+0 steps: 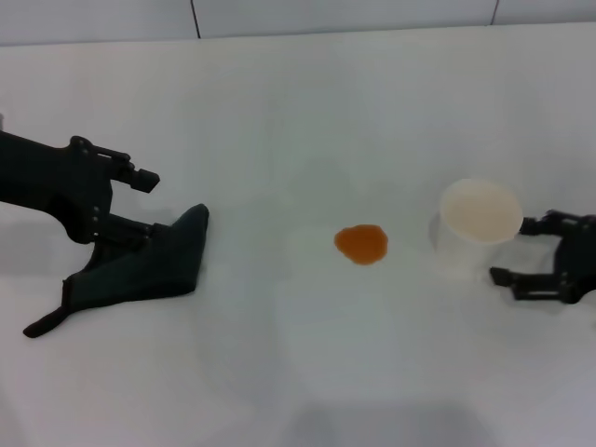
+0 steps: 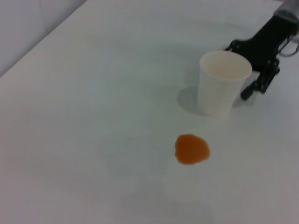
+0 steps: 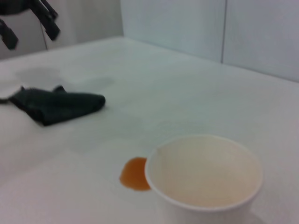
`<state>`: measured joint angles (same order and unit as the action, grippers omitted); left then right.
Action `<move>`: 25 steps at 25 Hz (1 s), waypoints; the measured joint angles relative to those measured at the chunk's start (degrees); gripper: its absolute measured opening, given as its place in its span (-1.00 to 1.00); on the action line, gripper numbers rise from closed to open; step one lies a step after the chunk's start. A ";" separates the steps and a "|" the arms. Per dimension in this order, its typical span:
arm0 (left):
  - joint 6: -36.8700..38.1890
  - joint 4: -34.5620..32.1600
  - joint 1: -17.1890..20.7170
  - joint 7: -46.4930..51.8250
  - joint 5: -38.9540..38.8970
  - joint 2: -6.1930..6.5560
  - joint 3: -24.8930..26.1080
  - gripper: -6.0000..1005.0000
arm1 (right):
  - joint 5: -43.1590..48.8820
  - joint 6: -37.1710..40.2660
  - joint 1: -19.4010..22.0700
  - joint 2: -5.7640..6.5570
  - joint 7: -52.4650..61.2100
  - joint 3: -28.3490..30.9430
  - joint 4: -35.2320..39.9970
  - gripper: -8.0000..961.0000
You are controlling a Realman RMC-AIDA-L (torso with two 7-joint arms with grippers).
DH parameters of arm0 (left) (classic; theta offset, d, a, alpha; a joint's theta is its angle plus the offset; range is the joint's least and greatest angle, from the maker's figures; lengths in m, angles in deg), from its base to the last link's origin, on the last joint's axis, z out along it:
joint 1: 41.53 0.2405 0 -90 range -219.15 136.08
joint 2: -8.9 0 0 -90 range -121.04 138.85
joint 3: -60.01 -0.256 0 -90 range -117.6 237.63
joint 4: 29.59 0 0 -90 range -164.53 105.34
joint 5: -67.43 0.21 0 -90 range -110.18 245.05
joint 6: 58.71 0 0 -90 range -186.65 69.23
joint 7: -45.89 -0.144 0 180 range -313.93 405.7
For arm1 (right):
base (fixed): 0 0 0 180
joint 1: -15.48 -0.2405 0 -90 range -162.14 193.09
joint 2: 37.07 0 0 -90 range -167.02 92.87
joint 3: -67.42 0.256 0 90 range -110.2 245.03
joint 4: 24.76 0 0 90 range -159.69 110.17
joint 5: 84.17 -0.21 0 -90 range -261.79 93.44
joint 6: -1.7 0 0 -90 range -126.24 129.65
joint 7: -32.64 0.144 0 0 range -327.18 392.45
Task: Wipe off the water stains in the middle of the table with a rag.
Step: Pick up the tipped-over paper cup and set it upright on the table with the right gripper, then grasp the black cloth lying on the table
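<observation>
The water stain is a small orange-brown blot in the middle of the white table; it also shows in the left wrist view and the right wrist view. The dark green-black rag lies flat on the table at the left, its thin tail pointing to the near left. My left gripper is open and hovers well above the rag; in the right wrist view it is clear of the rag. My right gripper is open and empty at the right.
A white paper cup stands upright just right of the stain, right next to my right gripper's fingers. It looks empty in the right wrist view. The table's far edge meets a pale wall.
</observation>
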<state>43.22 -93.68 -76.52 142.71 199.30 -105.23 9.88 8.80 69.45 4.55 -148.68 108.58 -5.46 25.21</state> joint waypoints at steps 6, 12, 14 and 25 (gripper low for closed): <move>-0.10 -0.07 0.18 0.05 0.71 0.05 0.18 0.27 | 11.90 13.82 -1.35 -0.56 9.59 12.09 9.66 0.81; -0.16 -0.07 -0.02 0.19 1.20 0.19 0.11 0.26 | 20.67 22.19 -4.70 -0.54 17.88 17.62 19.25 0.81; -0.15 -0.11 -0.24 0.36 2.36 0.22 0.10 0.26 | 21.29 24.40 -6.27 -0.35 19.68 18.44 21.22 0.81; -0.49 -6.05 -1.73 5.45 14.86 -0.94 0.07 0.25 | 23.13 30.52 -13.42 -2.30 24.29 17.98 28.95 0.81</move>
<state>42.73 -99.74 -78.25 148.16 214.16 -106.18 9.95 31.93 99.97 -8.87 -150.98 132.87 12.52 54.16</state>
